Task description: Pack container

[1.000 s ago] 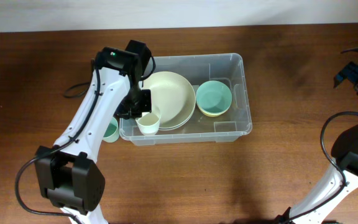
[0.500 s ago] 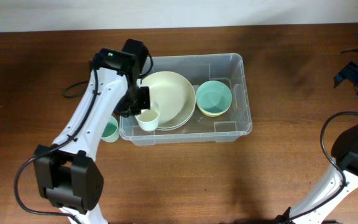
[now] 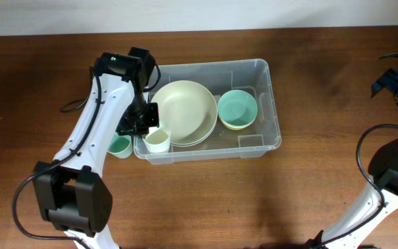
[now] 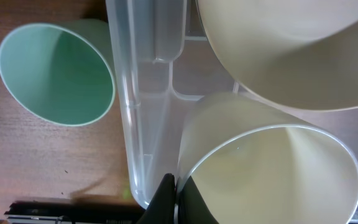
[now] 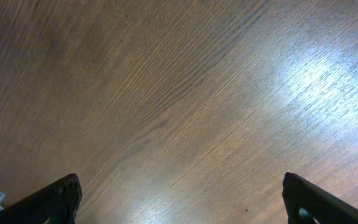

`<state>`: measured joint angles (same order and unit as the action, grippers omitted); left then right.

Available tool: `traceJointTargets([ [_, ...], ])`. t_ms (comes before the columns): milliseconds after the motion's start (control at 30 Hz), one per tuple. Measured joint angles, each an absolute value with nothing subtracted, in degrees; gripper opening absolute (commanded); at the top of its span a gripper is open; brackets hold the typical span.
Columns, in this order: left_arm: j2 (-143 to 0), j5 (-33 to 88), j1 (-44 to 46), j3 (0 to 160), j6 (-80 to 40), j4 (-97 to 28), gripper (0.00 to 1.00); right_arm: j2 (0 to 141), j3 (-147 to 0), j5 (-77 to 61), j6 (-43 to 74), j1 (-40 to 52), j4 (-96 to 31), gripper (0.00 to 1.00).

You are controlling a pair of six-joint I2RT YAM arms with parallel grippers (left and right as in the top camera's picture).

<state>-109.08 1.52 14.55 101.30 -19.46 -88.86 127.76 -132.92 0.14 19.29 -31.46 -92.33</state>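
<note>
1. Container (image 3: pixel 273 111) is sitting in the middle of the table (image 3: pixel 254 200), the long way across, clear-walled and open at the top, and it is not shifting while the left arm works inside it.
2. The left gripper (image 4: pixel 176 198) is pinching the rim of the cream cup (image 3: pixel 157 141) with its jaws closed tight, one finger inside the cup and one outside.
3. Over the last second this arm has been sliding left and a little toward the near side, carrying the cup off the edge of the large cream bowl (image 3: pixel 185 111) and into the container's near-left corner.
4. In the left wrist view the cup is now hanging tilted near the corner wall, so the placing step is looking unfinished; keeping hold of the rim and shifting the cup back toward the large bowl is probably what is coming next.
5. The right gripper (image 5: pixel 185 196) is hanging wide open over bare wood, well apart from the container and holding nothing.
6. A teal bowl (image 3: pixel 238 109) is nesting in a paler bowl at the container's right end, touching the large cream bowl or nearly so.
7. A green cup (image 3: pixel 120 145) is waiting outside on the table, just beside the container's left wall, and is likely still to be packed.
8. Room is getting tight: the large bowl is filling a good part of the floor, so the green cup may have to stack into the cream one, and the left arm is reaching right over it.
</note>
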Motion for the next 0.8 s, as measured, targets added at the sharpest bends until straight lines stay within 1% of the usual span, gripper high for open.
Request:
traceJointTargets([
  [200,-109.1,1.5,14.5,101.3,-19.2,-88.6,0.01,127.8,-132.9,0.1,19.3,-31.5,-92.3,0.99],
  [800,-109.1,1.6,14.5,101.2,-19.2,-81.3,0.01,127.8,-132.9,0.1,19.3,-31.5,-92.3,0.99],
])
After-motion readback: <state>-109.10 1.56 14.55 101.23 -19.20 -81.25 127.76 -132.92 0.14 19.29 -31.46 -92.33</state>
